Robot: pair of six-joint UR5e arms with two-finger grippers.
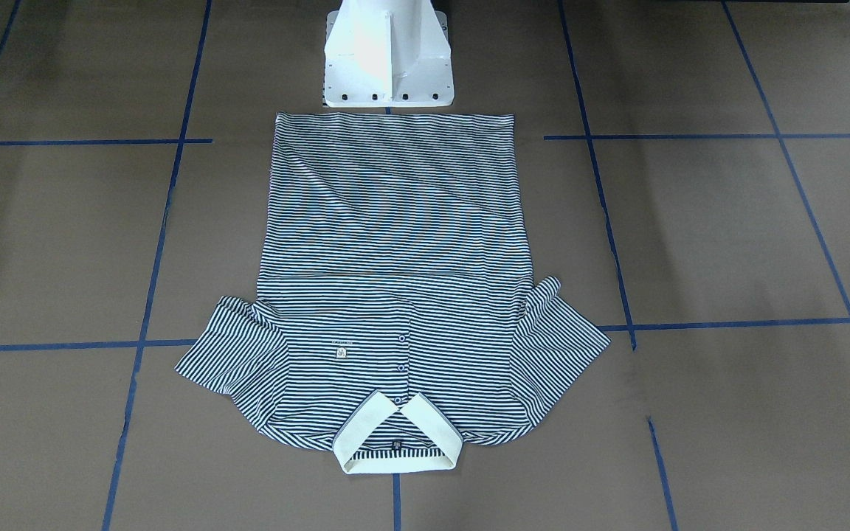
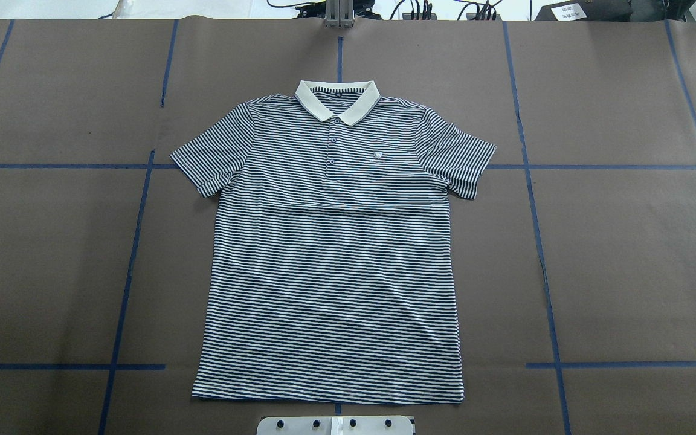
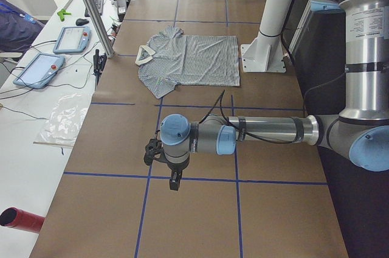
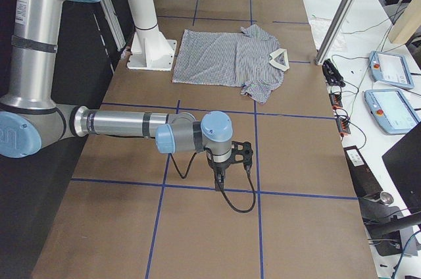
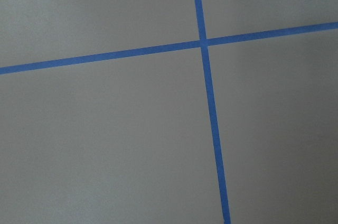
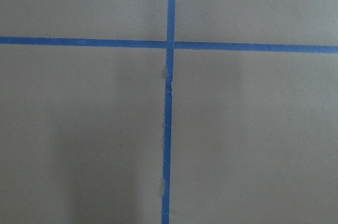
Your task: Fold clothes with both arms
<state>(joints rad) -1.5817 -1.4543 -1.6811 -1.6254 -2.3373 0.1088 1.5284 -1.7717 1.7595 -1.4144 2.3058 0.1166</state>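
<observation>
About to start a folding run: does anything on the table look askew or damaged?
Little. The polo shirt lies flat and square, with one crease across the chest. The blue tape in the right wrist view is frayed.

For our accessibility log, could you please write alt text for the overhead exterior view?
A navy-and-white striped polo shirt lies flat, face up and unfolded on the brown table, sleeves spread, cream collar at the far side, hem nearest the robot's base. Blue tape lines grid the table; neither arm is in view.
</observation>
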